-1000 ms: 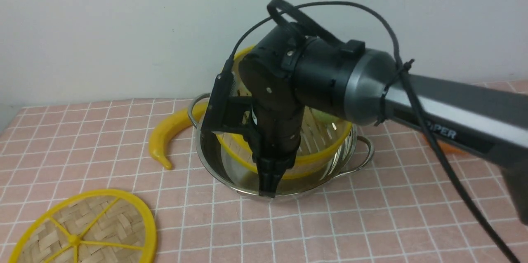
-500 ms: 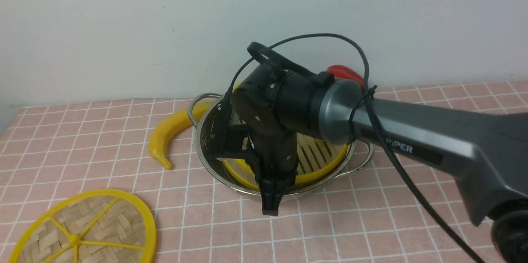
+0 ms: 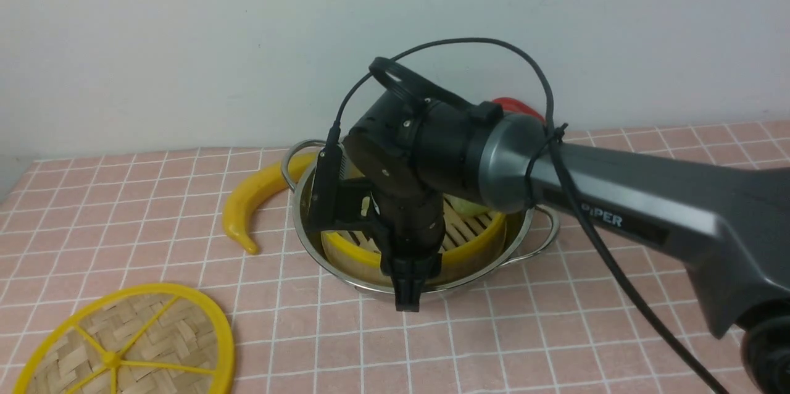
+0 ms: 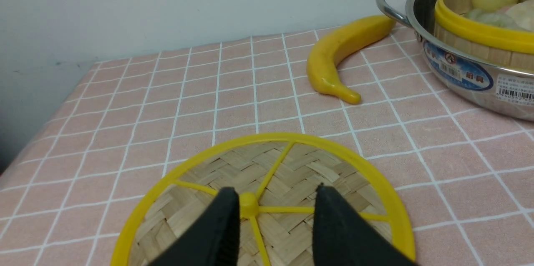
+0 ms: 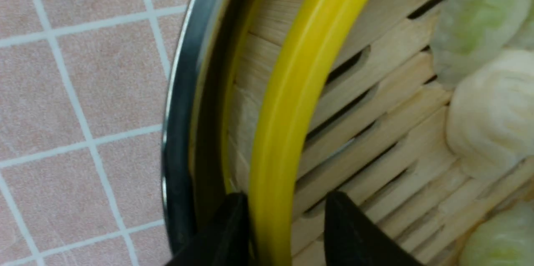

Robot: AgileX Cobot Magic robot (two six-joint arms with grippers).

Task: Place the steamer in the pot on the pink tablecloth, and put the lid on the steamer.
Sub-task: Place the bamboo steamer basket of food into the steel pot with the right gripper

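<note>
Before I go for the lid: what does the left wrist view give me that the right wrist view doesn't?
Only left wrist: the flat woven-bamboo lid with yellow spokes, the left end effector part open well short of its centre knob, and a yellow banana. Only right wrist: the right end effector straddling the yellow rim of the round bamboo steamer. Both: that steamer, holding dumplings, inside the shiny steel pot on the pink gridded tablecloth.

pink checked tablecloth (image 3: 555, 332) covering the table, stainless-steel pot (image 3: 307, 227) at centre, yellow banana (image 3: 253, 196) just beside its left handle, woven bamboo lid (image 3: 123, 344) lying flat, front left
</note>
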